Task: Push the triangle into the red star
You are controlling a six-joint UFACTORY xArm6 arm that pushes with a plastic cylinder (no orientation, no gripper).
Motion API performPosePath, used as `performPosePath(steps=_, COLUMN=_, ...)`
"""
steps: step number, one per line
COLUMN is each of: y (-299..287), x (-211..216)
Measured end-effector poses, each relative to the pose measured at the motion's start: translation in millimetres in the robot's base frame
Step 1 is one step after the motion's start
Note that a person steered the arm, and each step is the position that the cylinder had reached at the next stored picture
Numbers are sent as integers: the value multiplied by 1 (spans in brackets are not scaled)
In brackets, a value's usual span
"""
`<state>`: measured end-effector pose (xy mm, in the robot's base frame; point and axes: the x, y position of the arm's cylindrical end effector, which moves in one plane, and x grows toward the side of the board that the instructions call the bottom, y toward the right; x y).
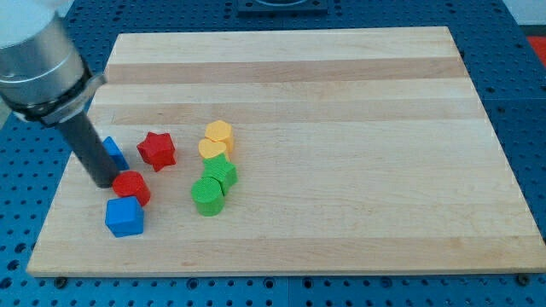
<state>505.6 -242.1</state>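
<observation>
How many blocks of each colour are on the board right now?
Blue: 2, a cube and a piece partly behind the rod
Red: 2, a star and a round block
Yellow: 2
Green: 2
Total: 8

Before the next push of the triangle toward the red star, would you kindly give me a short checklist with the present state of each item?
1. Red star in plain sight, standing free on the board: ok.
2. Blue triangle located: cannot tell fully; only a blue edge shows at the rod's right, its shape mostly hidden.
3. My tip placed behind the triangle for a push toward the star: cannot tell; it sits at the triangle's lower left, close to it.
4. Tip apart from the red round block: not ok; they appear to touch.
5. Gap between triangle and star free of other blocks: ok.
6. Blue cube out of the path: ok, it lies lower down.
</observation>
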Motion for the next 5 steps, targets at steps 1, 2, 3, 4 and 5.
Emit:
performPosePath(steps=1, y=-24, x=6)
performPosePath(steps=2, y=-40, x=-23)
performPosePath(steps=3, y=-40, x=-31)
performPosePath(steps=4, y=-32, x=-31)
performPosePath(steps=5, y=-11, x=-31)
